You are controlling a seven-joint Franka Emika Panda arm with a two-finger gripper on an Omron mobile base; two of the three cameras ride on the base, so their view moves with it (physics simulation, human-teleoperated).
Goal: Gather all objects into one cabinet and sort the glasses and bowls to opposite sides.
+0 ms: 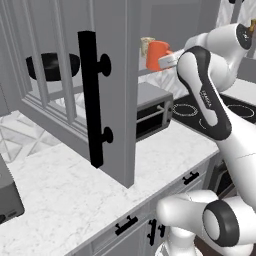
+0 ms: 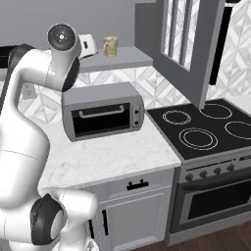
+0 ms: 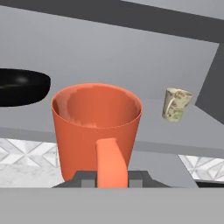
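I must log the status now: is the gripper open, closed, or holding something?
Gripper: closed on the handle of the orange handled mug, holding it upright.

**Shelf and bench**

On the grey cabinet shelf (image 2: 128, 58) you see a pale cup (image 2: 111, 46) standing upright and a black bowl (image 1: 52, 66) well apart from it. Below, your marble bench (image 2: 105, 156) carries a toaster oven (image 2: 103, 116).

One orange mug (image 3: 96, 127), one cup (image 3: 176, 104), one black bowl (image 3: 22, 86).
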